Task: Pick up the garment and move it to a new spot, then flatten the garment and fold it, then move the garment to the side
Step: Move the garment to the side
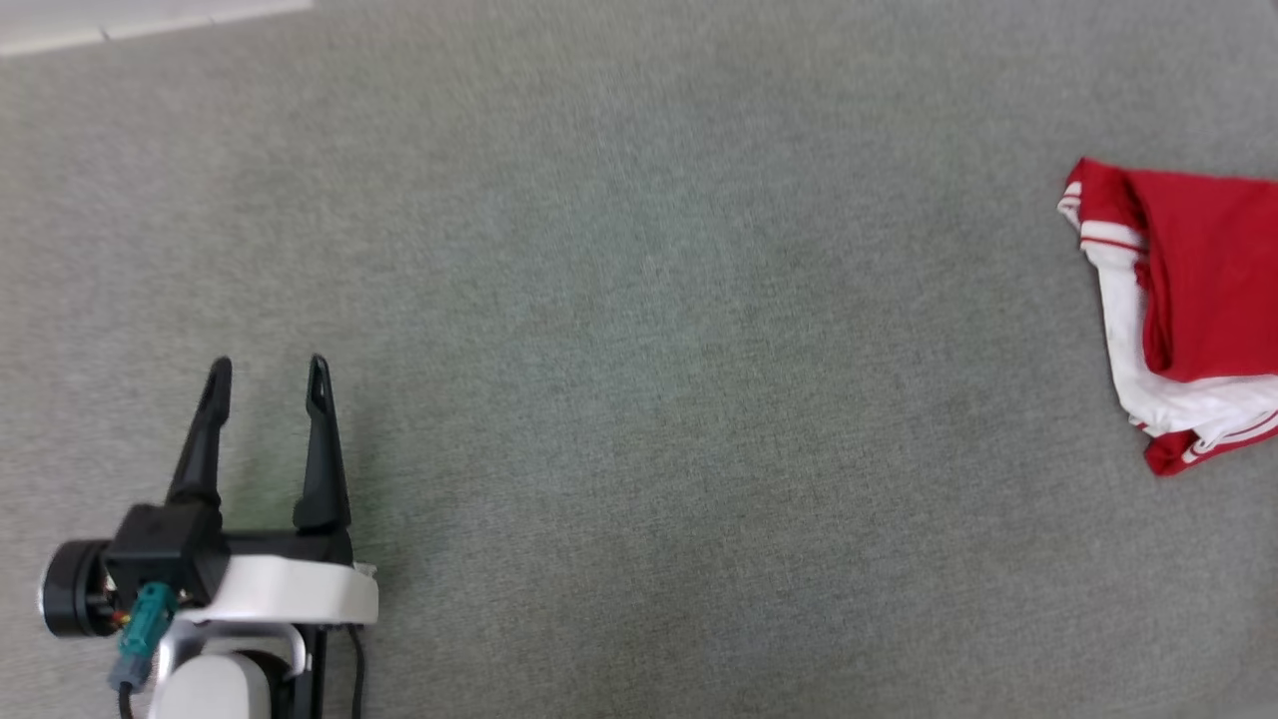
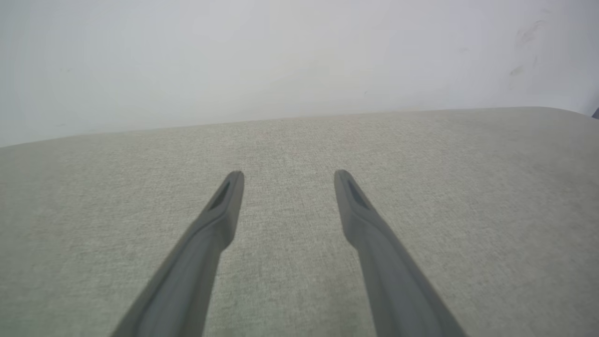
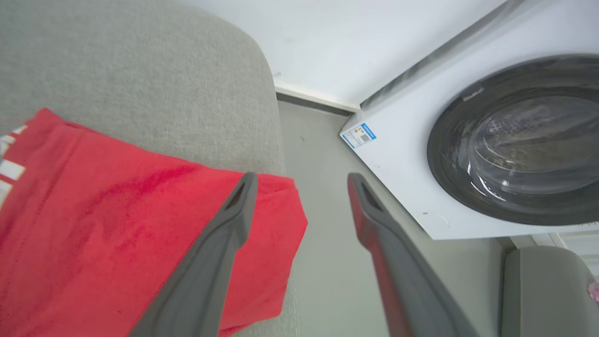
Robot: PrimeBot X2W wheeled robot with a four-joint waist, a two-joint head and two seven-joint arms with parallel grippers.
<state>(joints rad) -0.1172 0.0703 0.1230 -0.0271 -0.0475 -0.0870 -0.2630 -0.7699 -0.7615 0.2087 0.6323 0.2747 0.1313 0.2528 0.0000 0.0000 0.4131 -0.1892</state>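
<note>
Right wrist view: garment (image 3: pixel 117 210) lies beneath spread right tool (image 3: pixel 302 177).

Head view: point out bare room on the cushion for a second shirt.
Bare grey cushion runs from the open left gripper across to the red shirt. The far right is crowded: the shirt overhangs the cushion's edge, toward the washing machine.

Garment (image 1: pixel 1208 270) red, white sleeve, red-white stripe trim; upholstery (image 1: pixel 639 350) grey-green; washer (image 3: pixel 402 154) white, dark door.

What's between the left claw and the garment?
Bare grey upholstery, nothing lying on it, from the left claw to the garment at the right edge; seen in the head view.
</note>
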